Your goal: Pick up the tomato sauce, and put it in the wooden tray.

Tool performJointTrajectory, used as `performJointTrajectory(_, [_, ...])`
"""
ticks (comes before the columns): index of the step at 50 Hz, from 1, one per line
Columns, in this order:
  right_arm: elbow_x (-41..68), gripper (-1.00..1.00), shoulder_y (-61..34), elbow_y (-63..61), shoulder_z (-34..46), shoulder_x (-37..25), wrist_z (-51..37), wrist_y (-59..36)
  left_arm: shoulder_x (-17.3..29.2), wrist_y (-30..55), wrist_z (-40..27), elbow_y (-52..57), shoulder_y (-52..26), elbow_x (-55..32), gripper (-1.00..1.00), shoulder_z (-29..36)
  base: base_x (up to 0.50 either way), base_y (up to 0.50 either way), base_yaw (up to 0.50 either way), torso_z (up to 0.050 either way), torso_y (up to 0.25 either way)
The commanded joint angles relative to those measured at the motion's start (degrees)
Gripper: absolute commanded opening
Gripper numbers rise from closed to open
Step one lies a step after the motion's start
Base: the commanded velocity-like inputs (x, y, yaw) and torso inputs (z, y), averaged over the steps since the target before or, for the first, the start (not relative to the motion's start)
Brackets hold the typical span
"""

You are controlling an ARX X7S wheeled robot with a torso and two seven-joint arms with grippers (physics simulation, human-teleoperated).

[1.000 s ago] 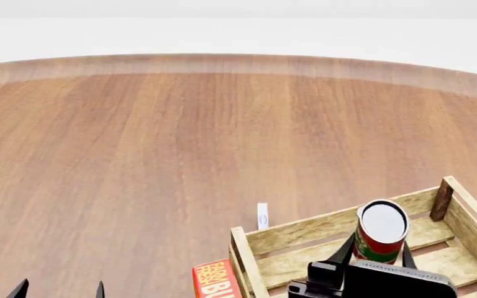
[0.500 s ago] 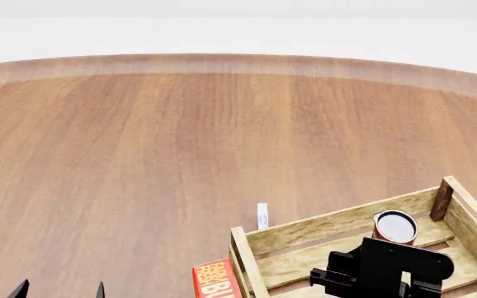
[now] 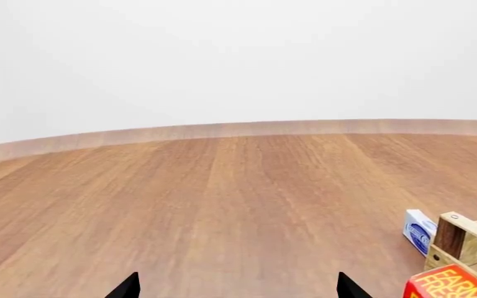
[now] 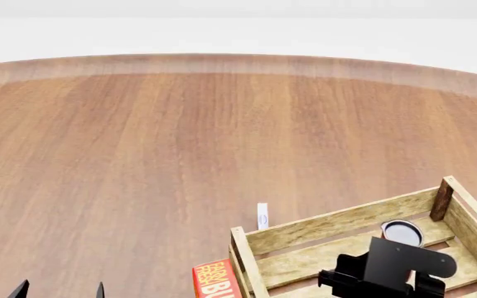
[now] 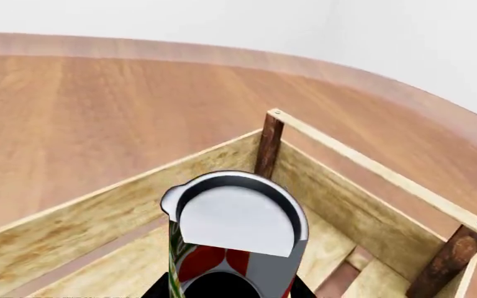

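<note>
The tomato sauce [image 4: 402, 232], a red-labelled can with a silver-white top, stands low inside the wooden tray [image 4: 330, 223], near its far right corner. In the right wrist view the can [image 5: 234, 230] fills the middle, with the tray's slat walls [image 5: 97, 217] around it. My right gripper [image 4: 392, 263] is shut on the can, with its dark fingers against both sides of it [image 5: 228, 290]. My left gripper [image 4: 60, 290] is open and empty at the near left, over bare table; its tips stand wide apart in the left wrist view [image 3: 236, 288].
A red printed box [image 4: 213, 280] lies just left of the tray's left wall; it also shows in the left wrist view [image 3: 454, 285]. A small white and blue pack [image 4: 263, 215] stands behind the tray's far wall. The round wooden table [image 4: 181, 136] stretches away.
My right gripper has gone down with the can, from above the tray's rim to low inside the tray. The left arm has not moved.
</note>
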State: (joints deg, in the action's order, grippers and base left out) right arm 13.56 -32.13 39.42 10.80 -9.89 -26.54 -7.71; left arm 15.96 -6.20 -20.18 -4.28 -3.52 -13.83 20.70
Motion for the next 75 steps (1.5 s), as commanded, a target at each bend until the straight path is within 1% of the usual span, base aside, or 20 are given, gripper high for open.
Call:
performJointTrajectory(1, [-1.5,-1.0,-1.1,2.4,-0.2,0.2,0.5,1.5,0.1,0.4,-0.3,0.4,0.0,-0.1,1.0,0.3,0.0,0.0,0.0,0.0,0.0])
performJointTrajectory(14, [-1.0,-1.0,-4.1,8.8,0.3,0.9,2.3,1.0,0.3,0.4,-0.5,0.5,-0.1,-0.2,1.0,0.5,0.0,0.0,0.0,0.0,0.001])
performJointTrajectory(47, [0.5,-1.0,-4.7,9.8,0.4,0.7,3.0,-0.8,0.5,-0.8,-0.4,-1.0,-0.6,-0.6,1.0,0.9,0.0,0.0,0.0,0.0,0.0])
performJointTrajectory(70, [1.6,-1.0,-5.9,12.7,0.2,0.9,4.1,-0.2,0.7,-0.3,-1.0,-0.3,-0.6,-0.6,1.0,1.3,0.0,0.0,0.0,0.0,0.0])
performJointTrajectory(71, [1.6,1.0,-5.9,12.7,0.2,0.8,4.0,-0.3,0.7,-0.3,-1.0,-0.3,-0.6,-0.6,1.0,1.4,0.0,0.0,0.0,0.0,0.0])
performJointTrajectory(75, [1.7,1.0,-5.8,12.4,0.2,0.8,3.9,-0.7,0.8,0.1,-1.2,0.3,-0.5,-0.6,1.0,1.5,0.0,0.0,0.0,0.0,0.0])
